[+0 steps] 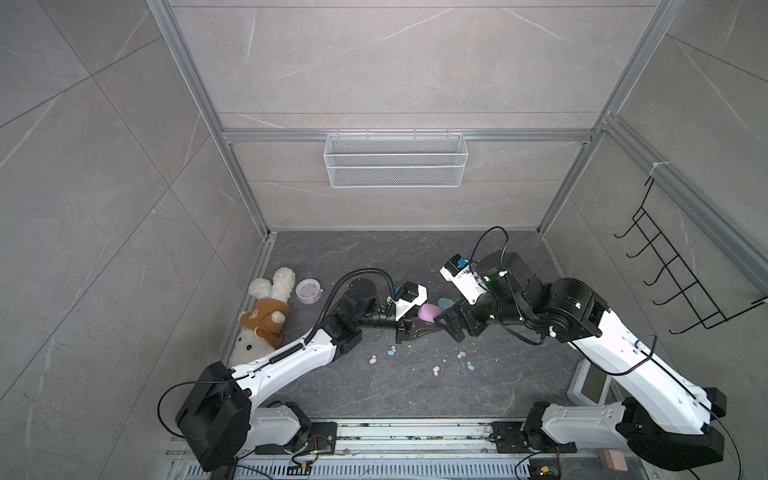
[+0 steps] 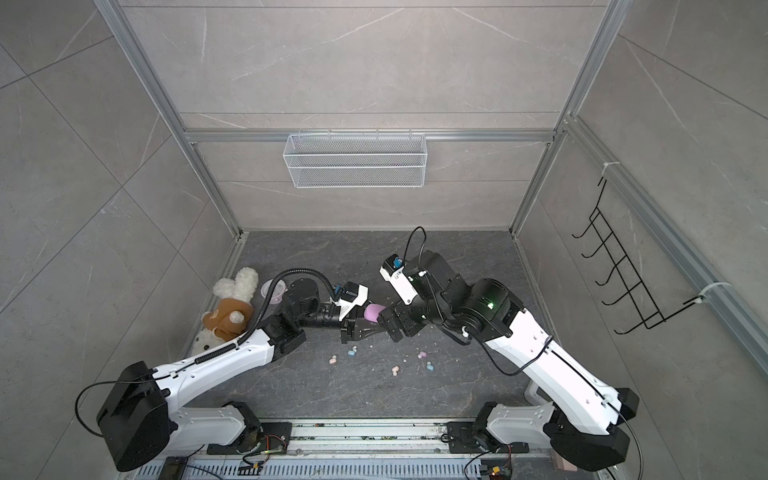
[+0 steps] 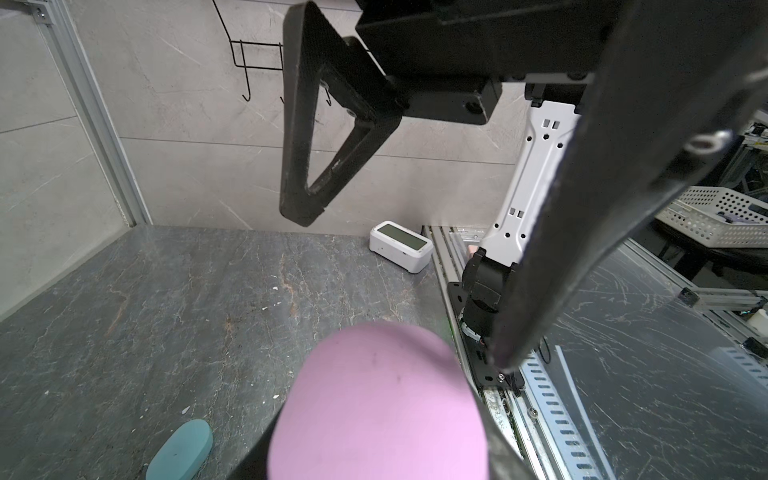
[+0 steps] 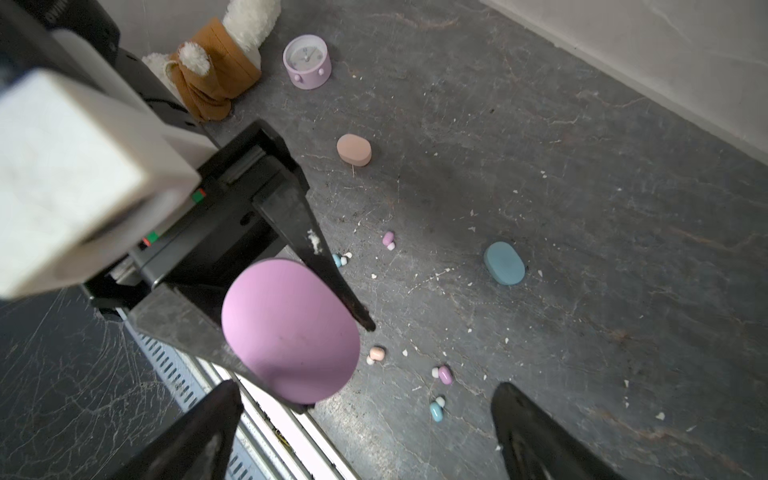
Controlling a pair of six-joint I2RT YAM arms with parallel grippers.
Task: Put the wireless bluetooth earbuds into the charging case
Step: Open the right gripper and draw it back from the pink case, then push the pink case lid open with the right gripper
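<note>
My left gripper (image 1: 436, 322) is shut on a lilac oval charging case (image 4: 291, 332), held above the table; the case shows in both top views (image 1: 428, 312). My right gripper (image 4: 365, 395) is open, its fingers (image 4: 523, 419) spread on either side just short of that case and touching nothing. A blue case (image 4: 503, 263) and a peach case (image 4: 354, 149) lie shut on the dark table. Loose earbuds lie scattered on the table: a lilac earbud (image 4: 388, 240), a blue earbud (image 4: 436, 409), a peach earbud (image 4: 376, 354), a second lilac earbud (image 4: 444, 374), and a blue earbud (image 4: 338, 260) partly hidden behind a left finger.
A plush bunny (image 1: 266, 316) and a lilac alarm clock (image 1: 308, 291) sit at the left wall. A white digital clock (image 3: 401, 245) stands at the front right. White specks litter the table. A wire basket (image 1: 395, 160) hangs on the back wall and a black hook rack (image 1: 673, 270) on the right wall.
</note>
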